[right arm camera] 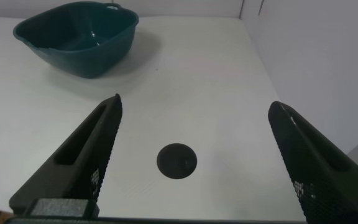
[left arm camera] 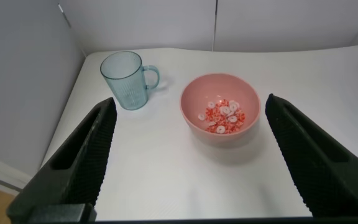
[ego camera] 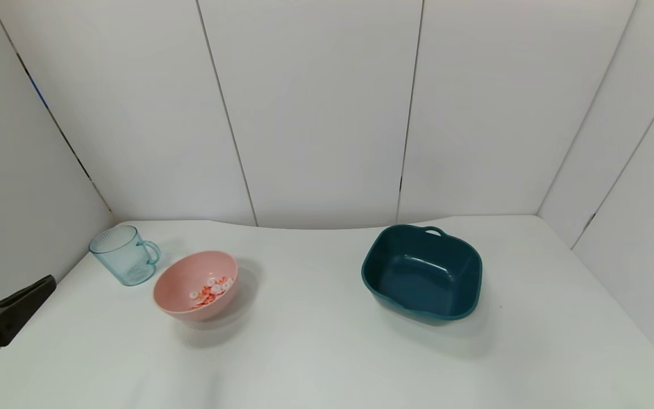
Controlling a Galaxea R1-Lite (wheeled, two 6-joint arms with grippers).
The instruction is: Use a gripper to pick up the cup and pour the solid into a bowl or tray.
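Observation:
The pale-blue ribbed cup [ego camera: 125, 257] [left arm camera: 126, 81] stands upright and looks empty at the table's far left, handle toward the pink bowl [ego camera: 171, 284] [left arm camera: 194, 93] next to it. The solid [ego camera: 212, 291] [left arm camera: 224, 116], red and white rings, lies inside the bowl. My left gripper [ego camera: 15, 309] [left arm camera: 189, 106] hovers at the table's left edge, short of cup and bowl, open and holding nothing. In the right wrist view my right gripper [right arm camera: 196, 102] is open and empty over bare table; it does not show in the head view.
A dark teal rectangular basin [ego camera: 477, 267] [right arm camera: 73, 37] with a handle sits right of centre. A round black hole [right arm camera: 177, 161] in the tabletop lies under the right gripper. White walls close off the back and both sides.

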